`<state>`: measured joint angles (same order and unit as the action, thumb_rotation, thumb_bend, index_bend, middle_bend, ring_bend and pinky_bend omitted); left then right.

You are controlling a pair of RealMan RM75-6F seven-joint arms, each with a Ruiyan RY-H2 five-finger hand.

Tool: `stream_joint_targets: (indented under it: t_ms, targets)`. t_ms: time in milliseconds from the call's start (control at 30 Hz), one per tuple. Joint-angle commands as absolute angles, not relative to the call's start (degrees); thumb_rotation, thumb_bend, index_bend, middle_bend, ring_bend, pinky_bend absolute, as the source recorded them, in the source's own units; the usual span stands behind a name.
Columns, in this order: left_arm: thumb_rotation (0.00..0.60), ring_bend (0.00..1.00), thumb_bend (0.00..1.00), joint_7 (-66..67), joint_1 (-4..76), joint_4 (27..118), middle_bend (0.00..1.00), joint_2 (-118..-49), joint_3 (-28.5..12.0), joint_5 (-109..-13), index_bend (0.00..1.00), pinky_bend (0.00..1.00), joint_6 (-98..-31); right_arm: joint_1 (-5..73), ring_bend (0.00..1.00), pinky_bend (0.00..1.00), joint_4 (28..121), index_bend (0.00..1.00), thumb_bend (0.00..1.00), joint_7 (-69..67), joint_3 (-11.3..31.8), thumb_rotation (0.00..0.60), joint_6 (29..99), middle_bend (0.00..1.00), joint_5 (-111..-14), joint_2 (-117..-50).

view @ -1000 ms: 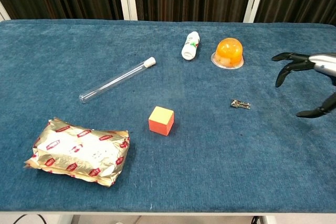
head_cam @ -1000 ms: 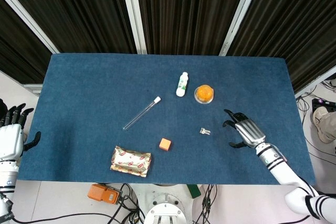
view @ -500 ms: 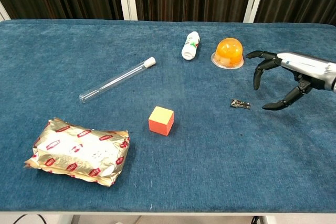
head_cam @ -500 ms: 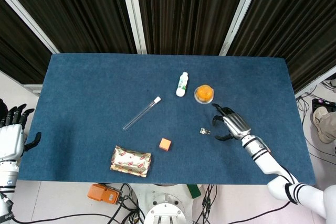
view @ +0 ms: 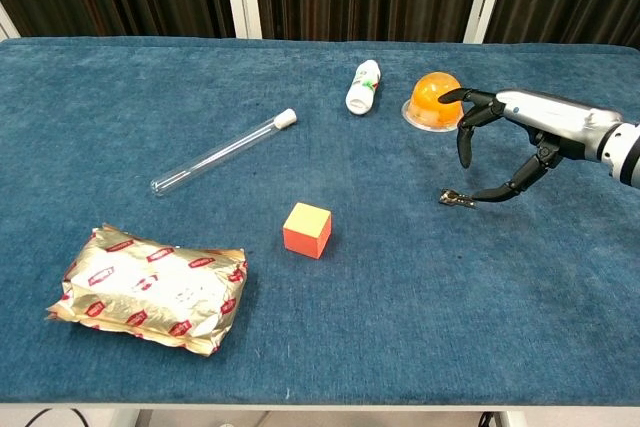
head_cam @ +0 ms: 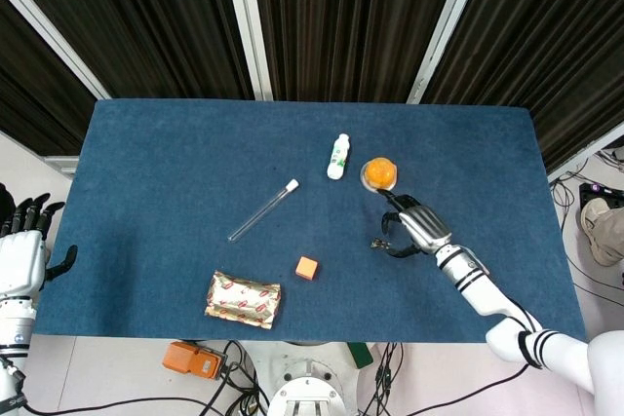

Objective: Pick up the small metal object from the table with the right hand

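Right hand (view: 520,132) spread and empty just right of the small metal object (view: 456,198) on the blue table (view: 330,327), thumb tip at its edge (contact unclear), near the orange dome (view: 432,95); left hand (head_cam: 21,245) off-table, fingers apart.

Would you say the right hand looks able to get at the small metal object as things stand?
Probably yes. The right hand hangs open just right of the small metal object, which lies just beyond its thumb tip, and nothing lies between them; the orange dome sits behind.
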<state>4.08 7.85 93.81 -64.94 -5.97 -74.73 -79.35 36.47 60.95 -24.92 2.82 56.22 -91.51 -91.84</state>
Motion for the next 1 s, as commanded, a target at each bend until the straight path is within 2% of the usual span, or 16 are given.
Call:
stream_joint_targets:
  t_ms: [33, 133, 400, 1000]
  targets:
    - [0.6, 0.03, 0.3, 4.14, 7.87, 93.8, 0.07, -64.9, -5.94, -74.74, 0.18, 0.15, -79.32, 36.86, 0.23, 0.17, 60.82, 0.6, 0.32, -24.42, 2.57, 0.6, 55.38, 0.09, -90.98, -91.91]
    - [0.6, 0.03, 0.3, 4.15, 7.85, 93.85, 0.07, -64.89, -5.93, -74.73, 0.18, 0.15, -79.32, 37.23, 0.23, 0.17, 60.56, 0.61, 0.33, -24.4, 2.47, 0.6, 54.95, 0.09, -90.6, -92.22]
    - [0.6, 0.03, 0.3, 4.27, 7.89, 93.91, 0.07, -64.88, -5.91, -74.61, 0.18, 0.15, -79.2, 38.56, 0.23, 0.17, 60.58, 0.62, 0.43, -24.36, 2.0, 0.6, 54.13, 0.09, -90.61, -92.41]
    - [0.6, 0.04, 0.3, 4.14, 8.0, 93.84, 0.07, -64.93, -5.93, -74.55, 0.18, 0.15, -79.03, 41.04, 0.23, 0.17, 59.08, 0.63, 0.46, -23.92, 1.67, 0.6, 51.17, 0.09, -89.22, -94.53]
